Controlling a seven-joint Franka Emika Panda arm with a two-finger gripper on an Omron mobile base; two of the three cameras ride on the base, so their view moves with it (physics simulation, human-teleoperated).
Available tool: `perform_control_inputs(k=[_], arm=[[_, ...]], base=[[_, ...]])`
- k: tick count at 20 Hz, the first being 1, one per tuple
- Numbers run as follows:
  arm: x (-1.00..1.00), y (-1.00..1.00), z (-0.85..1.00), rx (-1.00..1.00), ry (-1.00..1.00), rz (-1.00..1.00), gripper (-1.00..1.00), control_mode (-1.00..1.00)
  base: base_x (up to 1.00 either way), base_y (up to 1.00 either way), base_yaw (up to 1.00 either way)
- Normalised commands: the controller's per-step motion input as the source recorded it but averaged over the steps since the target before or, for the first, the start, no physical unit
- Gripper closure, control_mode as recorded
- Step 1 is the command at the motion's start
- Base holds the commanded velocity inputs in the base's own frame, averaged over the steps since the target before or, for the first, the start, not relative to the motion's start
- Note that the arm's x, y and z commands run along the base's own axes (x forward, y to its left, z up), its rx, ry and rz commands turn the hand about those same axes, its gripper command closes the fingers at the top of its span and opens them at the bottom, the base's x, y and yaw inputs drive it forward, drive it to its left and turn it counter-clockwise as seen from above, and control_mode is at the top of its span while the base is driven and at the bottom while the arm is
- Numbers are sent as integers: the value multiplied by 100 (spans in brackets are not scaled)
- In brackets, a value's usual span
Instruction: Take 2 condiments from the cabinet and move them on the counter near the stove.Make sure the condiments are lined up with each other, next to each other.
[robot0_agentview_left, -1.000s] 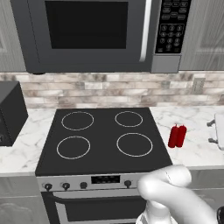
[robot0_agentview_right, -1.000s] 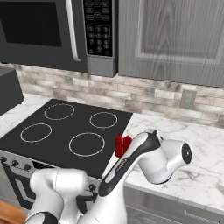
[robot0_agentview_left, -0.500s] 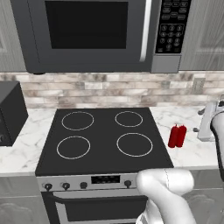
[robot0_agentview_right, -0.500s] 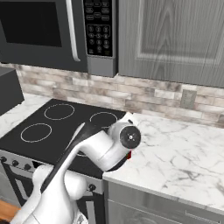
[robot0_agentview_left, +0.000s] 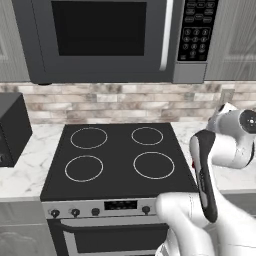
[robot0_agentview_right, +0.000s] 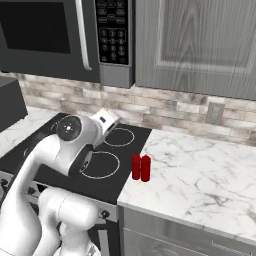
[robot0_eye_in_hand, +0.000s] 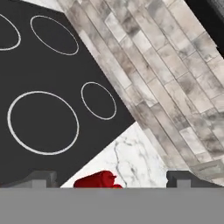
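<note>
White marble counter with grey veins, running along a stone-tile backsplash on both sides of the black glass stove. Two red condiments stand upright on the counter, side by side and touching, just beside the stove's right edge. In the hand view the same condiments show on marble at the cooktop's corner. A dark appliance sits on the counter left of the stove.
</note>
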Motion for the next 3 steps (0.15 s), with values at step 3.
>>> perform_control_inputs(k=[3], arm=[[0, 27, 49, -5, 21, -8, -100, -100]], base=[[0, 0, 0]])
